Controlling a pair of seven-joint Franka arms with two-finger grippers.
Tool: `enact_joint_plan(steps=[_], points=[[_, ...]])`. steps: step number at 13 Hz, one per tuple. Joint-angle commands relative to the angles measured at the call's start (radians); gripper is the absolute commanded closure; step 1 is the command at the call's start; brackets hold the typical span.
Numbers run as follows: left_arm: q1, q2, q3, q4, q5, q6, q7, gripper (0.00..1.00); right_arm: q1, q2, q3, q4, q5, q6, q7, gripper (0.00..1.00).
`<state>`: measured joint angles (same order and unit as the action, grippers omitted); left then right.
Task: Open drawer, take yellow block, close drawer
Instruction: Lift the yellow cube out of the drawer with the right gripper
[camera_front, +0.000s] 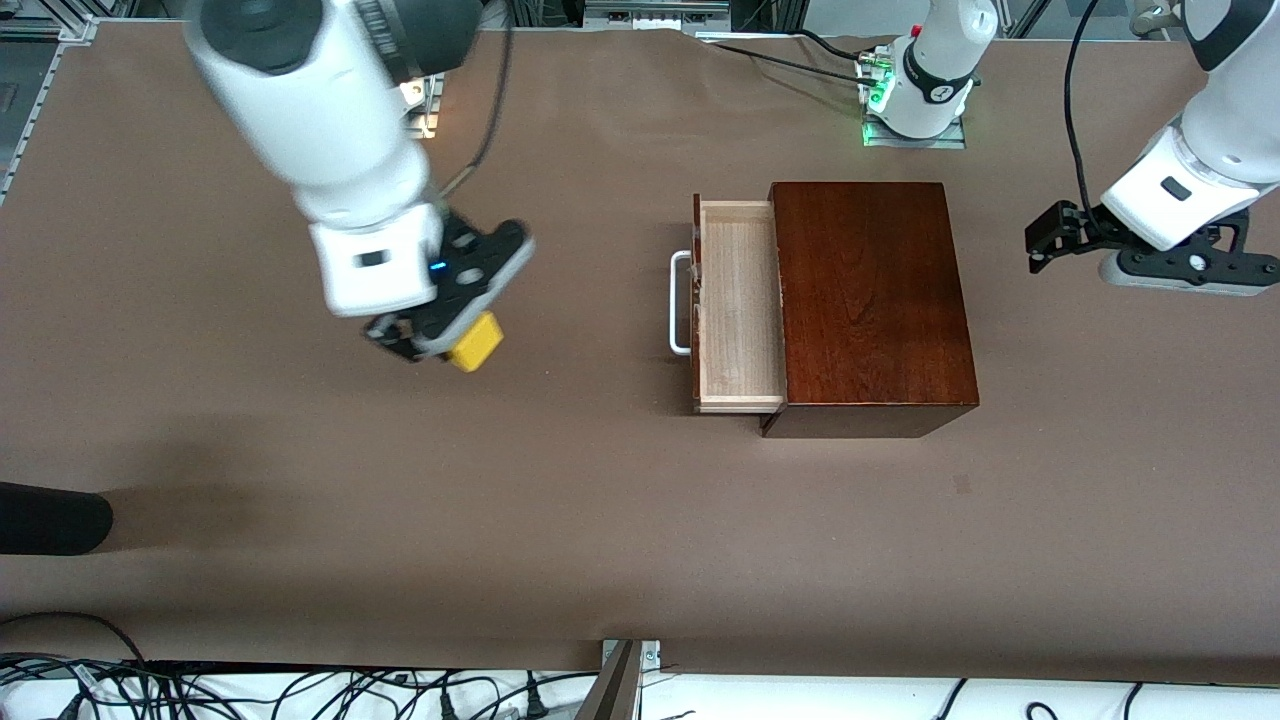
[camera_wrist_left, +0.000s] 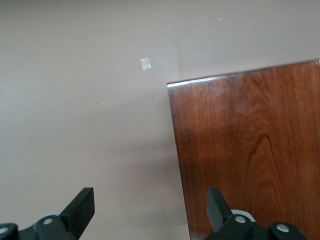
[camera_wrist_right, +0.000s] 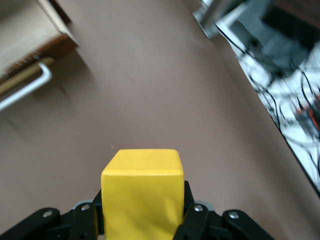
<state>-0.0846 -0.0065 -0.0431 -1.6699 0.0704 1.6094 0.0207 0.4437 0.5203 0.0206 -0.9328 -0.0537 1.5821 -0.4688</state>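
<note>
Block (camera_front: 476, 343) sits clamped in your right gripper (camera_front: 440, 340) above bare table, clear of the open drawer (camera_front: 738, 305). Left gripper (camera_wrist_left: 150, 210) waits agape beside the box (camera_front: 870, 300). Release high and the block could bounce away.

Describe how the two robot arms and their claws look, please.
Both arms have glossy white rounded shells with black joint bands. The right claw is black with a small blue light on its mount; the left claw is black too, on a grey flange, with a black cable running up its arm.
</note>
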Motion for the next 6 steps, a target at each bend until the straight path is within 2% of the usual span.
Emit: enact_joint_plan(steps=[1, 3, 5, 6], points=[[-0.003, 0.034, -0.065, 0.113, -0.017, -0.139, 0.085, 0.00, -0.100, -0.037, 0.018, -0.078, 0.031, -0.025, -0.001, 1.00], [-0.003, 0.045, -0.145, 0.134, -0.023, -0.184, 0.091, 0.00, -0.211, -0.129, 0.012, -0.249, 0.113, 0.051, -0.002, 1.00], [-0.004, 0.054, -0.217, 0.131, -0.031, -0.190, 0.097, 0.00, -0.264, -0.233, -0.005, -0.499, 0.121, 0.189, -0.005, 1.00], [-0.004, 0.078, -0.271, 0.133, -0.049, -0.189, 0.104, 0.00, -0.270, -0.265, -0.025, -0.588, 0.121, 0.240, -0.005, 1.00]])
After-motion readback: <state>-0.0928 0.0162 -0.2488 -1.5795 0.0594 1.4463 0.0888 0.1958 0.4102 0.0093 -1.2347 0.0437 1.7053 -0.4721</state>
